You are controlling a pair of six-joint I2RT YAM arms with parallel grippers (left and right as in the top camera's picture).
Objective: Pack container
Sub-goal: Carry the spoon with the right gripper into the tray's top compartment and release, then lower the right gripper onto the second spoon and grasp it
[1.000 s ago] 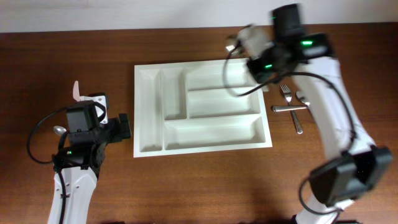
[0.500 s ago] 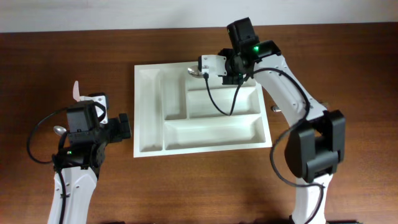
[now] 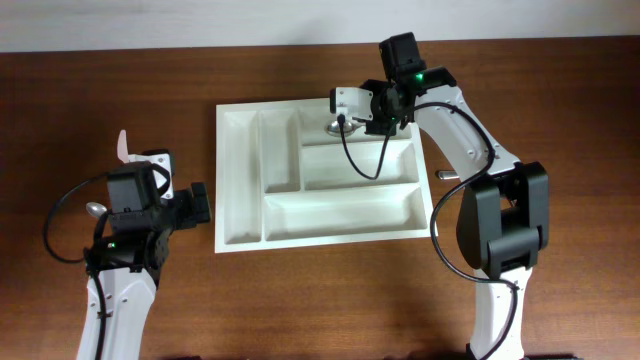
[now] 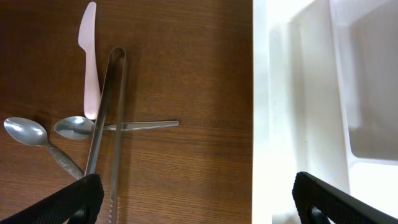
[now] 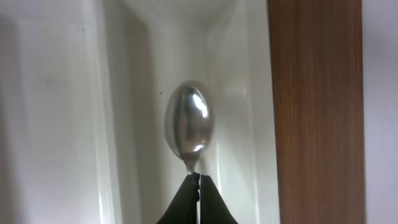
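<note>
— While the right arm is reaching across the table [image 3: 570, 120], where is the container [image 3: 340, 212] lying?

— It is lying flat at the table's middle, occupying the same spot as one second ago.

— What is the right gripper [image 3: 348, 118] doing?

— Its jaws are pressing fully together on the handle of a spoon [image 5: 189, 124]. The wrist view is showing the bowl pointing away from the fingers [image 5: 186, 202] over white plastic. One second ago this gripper was sitting at the container's far right corner. Half a second ago it was standing at the left end of the far long compartment. Now it is sitting slightly rightward and nearer, with the spoon hanging over that same compartment. Contact with the compartment floor cannot be determined.

— And the left gripper [image 3: 200, 203]?

— It is staying spread wide, gripping nothing, just left of the container's left rim, unmoved across all three moments. Left of it, a pink knife [image 4: 90, 62], tongs [image 4: 106, 124] and two spoons [image 4: 25, 130] are lying on the wood.
</note>
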